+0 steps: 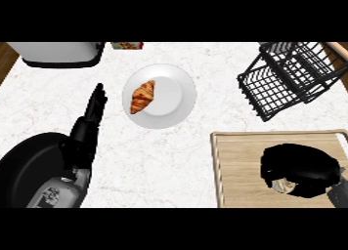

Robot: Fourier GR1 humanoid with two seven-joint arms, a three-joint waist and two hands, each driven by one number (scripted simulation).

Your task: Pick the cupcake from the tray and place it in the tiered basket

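Note:
On the wooden tray (238, 161) at the lower right, my right hand (301, 168) lies curled over the cupcake (283, 186). Only a pale scrap of the cupcake shows under the fingers at the hand's lower left. The black wire tiered basket (292, 78) stands tilted at the upper right, apart from the tray. My left hand (90, 117) rests open at the left of the counter, fingers straight and pointing away from me, holding nothing.
A white plate (169, 97) with a croissant (141, 96) sits in the middle of the marble counter. A black pan (22, 171) lies at the lower left under my left forearm. A white appliance (58, 53) and a small box (126, 46) stand at the back.

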